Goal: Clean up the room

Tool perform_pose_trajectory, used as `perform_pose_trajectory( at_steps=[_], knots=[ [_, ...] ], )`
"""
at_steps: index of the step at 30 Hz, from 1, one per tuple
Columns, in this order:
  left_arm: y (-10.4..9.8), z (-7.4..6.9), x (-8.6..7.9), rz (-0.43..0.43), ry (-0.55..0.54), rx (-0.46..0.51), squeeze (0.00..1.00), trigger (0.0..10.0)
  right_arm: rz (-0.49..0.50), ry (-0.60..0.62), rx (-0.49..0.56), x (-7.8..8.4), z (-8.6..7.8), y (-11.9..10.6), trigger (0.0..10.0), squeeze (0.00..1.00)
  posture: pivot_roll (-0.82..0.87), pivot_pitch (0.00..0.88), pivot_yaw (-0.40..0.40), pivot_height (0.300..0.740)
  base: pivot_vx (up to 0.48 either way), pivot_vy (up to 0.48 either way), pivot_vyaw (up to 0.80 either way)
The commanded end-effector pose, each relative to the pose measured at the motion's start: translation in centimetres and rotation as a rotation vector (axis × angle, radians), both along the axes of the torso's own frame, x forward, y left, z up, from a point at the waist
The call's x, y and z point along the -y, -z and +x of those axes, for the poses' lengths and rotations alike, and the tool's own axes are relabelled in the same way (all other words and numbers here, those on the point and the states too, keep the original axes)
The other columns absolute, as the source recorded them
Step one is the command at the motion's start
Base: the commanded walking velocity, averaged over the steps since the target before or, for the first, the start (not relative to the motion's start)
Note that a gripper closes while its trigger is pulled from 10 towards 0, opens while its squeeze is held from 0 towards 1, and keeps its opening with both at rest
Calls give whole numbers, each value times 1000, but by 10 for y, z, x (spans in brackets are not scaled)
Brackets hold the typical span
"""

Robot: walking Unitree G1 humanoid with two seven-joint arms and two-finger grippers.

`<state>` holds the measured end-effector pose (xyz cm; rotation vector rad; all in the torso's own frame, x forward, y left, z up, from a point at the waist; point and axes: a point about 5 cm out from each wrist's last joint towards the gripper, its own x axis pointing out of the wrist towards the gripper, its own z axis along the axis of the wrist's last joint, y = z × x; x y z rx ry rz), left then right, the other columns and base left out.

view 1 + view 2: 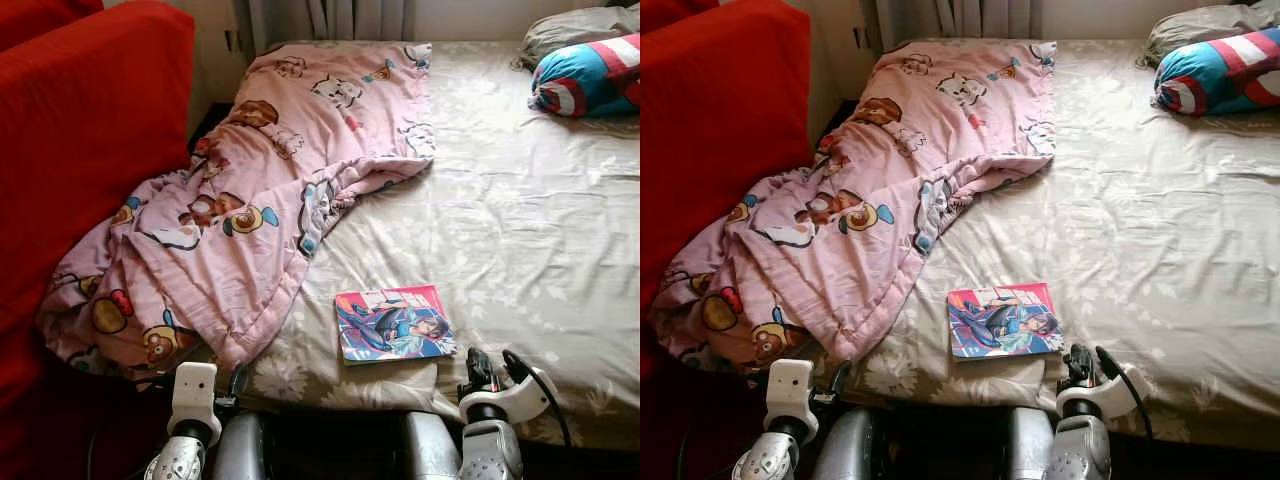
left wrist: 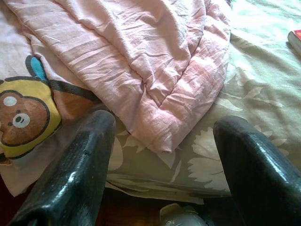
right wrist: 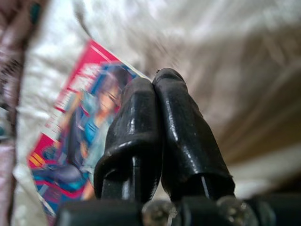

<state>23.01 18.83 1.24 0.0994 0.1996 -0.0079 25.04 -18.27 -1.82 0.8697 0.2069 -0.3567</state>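
Observation:
A pink cartoon-print quilt [image 1: 250, 190] lies rumpled over the left side of the bed, its lower end hanging off the front corner. A colourful comic book [image 1: 392, 324] lies flat on the floral bed sheet [image 1: 520, 220] near the front edge. My right gripper [image 1: 478, 365] sits just right of the book at the bed's edge. In the right wrist view its fingers [image 3: 141, 122] are pressed together with nothing between them, beside the book [image 3: 70, 141]. My left gripper [image 2: 162, 127] is open, hovering before the quilt's folded corner [image 2: 155, 84] at the front edge.
A red sofa [image 1: 80, 130] stands close against the bed's left side. A striped blue and red pillow [image 1: 590, 75] and a grey pillow [image 1: 570, 28] lie at the far right corner. Curtains [image 1: 330, 18] hang behind the bed head.

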Motion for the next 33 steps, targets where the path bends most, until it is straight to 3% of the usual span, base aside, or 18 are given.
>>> perform_pose_trajectory(
  at_steps=[1,2,3,8,15,25,33],
  knots=[
    [5,-6,-3,2,-13,-22,0,10000,17,-4,-33,-3,-4,5,10000,0,35,158,45,583,0,0,0],
    [5,-6,-3,3,-13,-22,0,10000,19,-2,-28,-3,-4,4,10000,0,35,158,45,583,0,0,0],
    [5,-7,-5,6,-13,-23,0,10000,8,2,-6,0,1,0,10000,1000,36,165,49,583,0,0,0],
    [5,-14,-9,17,-10,-33,0,10000,-24,22,65,12,26,-22,10000,1000,46,192,61,583,0,0,0],
    [4,-19,-11,25,-2,-39,0,10000,-38,20,103,22,45,-37,10000,1000,61,216,75,583,0,0,0],
    [2,-24,-18,40,1,-49,0,10000,-23,-8,89,25,52,-39,10000,1000,81,235,90,583,0,0,0],
    [2,-37,-23,54,8,-70,0,10000,-11,-57,49,26,50,-33,10000,1000,105,274,112,583,0,0,0]
  ],
)
